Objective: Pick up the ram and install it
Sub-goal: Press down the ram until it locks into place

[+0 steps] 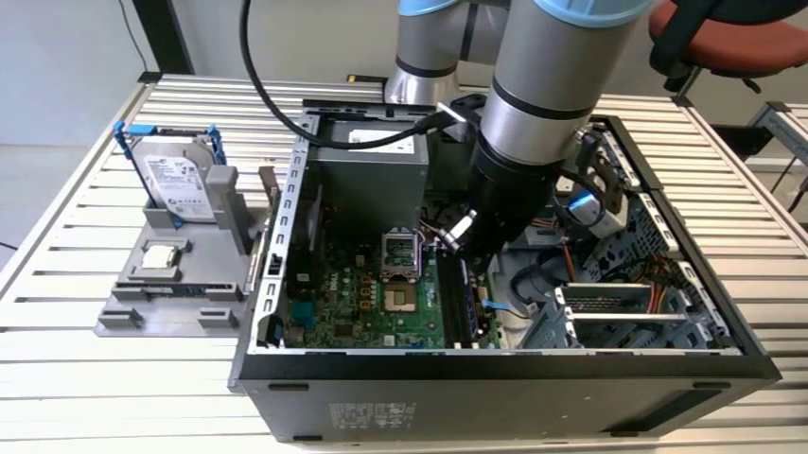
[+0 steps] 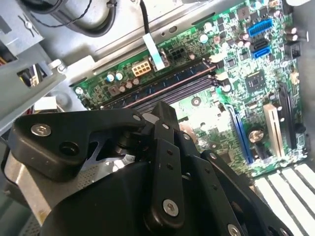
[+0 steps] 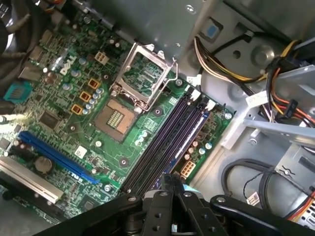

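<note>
While over slots, fingers (image 3: 170,189) hold nothing.

arm upright, gripper (image 3: 170,183) fingers seemingly pressed together.

I have the gripper (image 3: 170,196) low inside the open case (image 1: 505,364), right over the black slots (image 3: 167,132). Room here is tight: the raised socket frame (image 3: 142,78) sits just beside the slots on one side, the metal drive cage (image 1: 625,312) and its cable bundle (image 3: 221,64) crowd the other. The power supply (image 1: 366,175) blocks the far end. Straight above the motherboard (image 1: 366,298) the case is open. Outside, on the exterior view's left, the drive stand (image 1: 177,255) occupies the table (image 1: 63,378)
</note>
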`<state>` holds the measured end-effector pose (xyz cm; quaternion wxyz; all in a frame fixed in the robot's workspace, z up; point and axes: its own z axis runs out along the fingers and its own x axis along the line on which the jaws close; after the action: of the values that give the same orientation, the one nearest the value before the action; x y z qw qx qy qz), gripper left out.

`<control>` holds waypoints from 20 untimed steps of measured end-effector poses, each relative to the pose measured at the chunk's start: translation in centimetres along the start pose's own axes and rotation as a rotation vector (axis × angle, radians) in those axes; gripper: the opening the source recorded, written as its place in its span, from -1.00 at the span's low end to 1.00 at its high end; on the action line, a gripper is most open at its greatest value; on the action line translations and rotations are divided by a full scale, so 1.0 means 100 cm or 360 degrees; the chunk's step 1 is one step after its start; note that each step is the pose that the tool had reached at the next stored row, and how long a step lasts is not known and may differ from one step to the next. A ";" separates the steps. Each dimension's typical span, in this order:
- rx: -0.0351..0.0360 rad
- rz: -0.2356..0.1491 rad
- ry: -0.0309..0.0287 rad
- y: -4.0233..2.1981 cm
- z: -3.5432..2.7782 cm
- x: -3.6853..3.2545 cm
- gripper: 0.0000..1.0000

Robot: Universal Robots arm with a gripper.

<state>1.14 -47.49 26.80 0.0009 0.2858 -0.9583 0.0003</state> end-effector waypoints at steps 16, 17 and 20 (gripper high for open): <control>-0.0045 -0.0295 -0.00333 0.0001 0.0000 -0.0002 -1.00; -0.0047 -0.0312 -0.00351 0.0001 0.0001 -0.0002 -1.00; -0.0051 -0.0369 -0.00374 0.0001 0.0001 -0.0004 -1.00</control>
<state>1.17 -47.46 26.79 -0.0057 0.3946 -0.9186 -0.0186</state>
